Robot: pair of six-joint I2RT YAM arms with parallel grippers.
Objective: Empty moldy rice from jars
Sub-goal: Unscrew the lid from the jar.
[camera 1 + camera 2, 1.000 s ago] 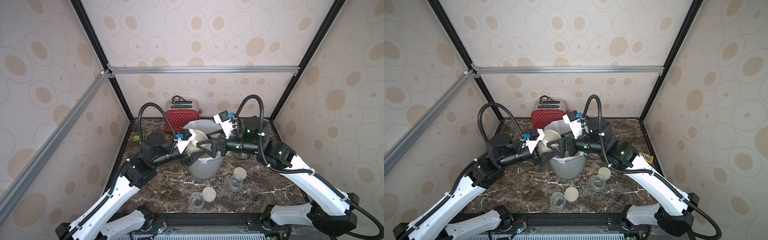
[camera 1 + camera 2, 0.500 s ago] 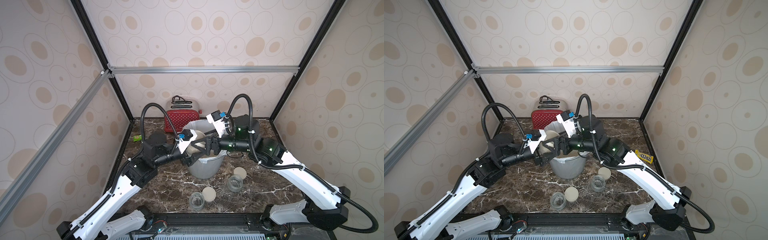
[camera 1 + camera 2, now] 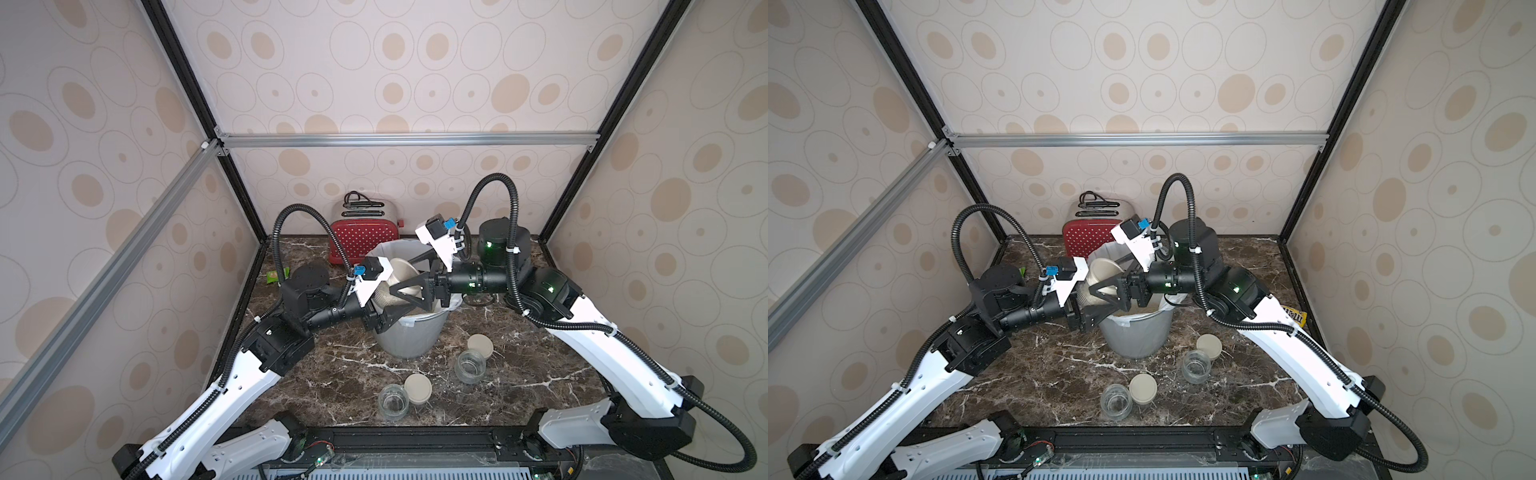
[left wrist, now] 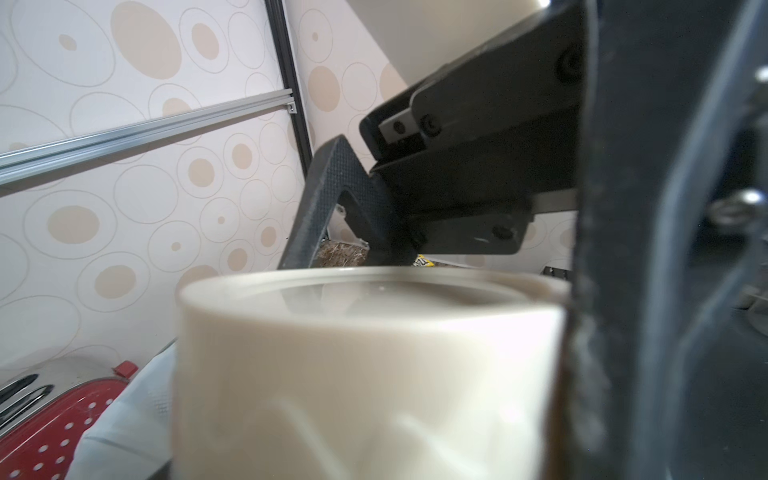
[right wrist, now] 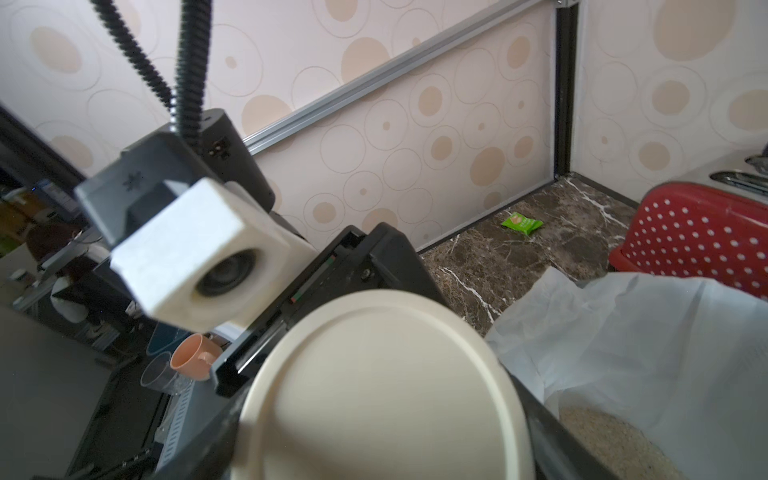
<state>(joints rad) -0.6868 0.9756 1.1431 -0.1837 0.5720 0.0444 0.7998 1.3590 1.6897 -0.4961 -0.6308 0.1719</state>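
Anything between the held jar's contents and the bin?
Yes: the round cream screw lid is on the clear glass jar the left tool holds over the white-lined grey bin; the right tool grips it.

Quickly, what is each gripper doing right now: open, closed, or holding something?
Left gripper: closed, holding the jar.
Right gripper: closed on that jar's lid.

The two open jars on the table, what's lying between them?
A loose beige lid lies flat between them, beside the nearer jar; beyond it the table is bare up to the farther jar. Both top views show this.
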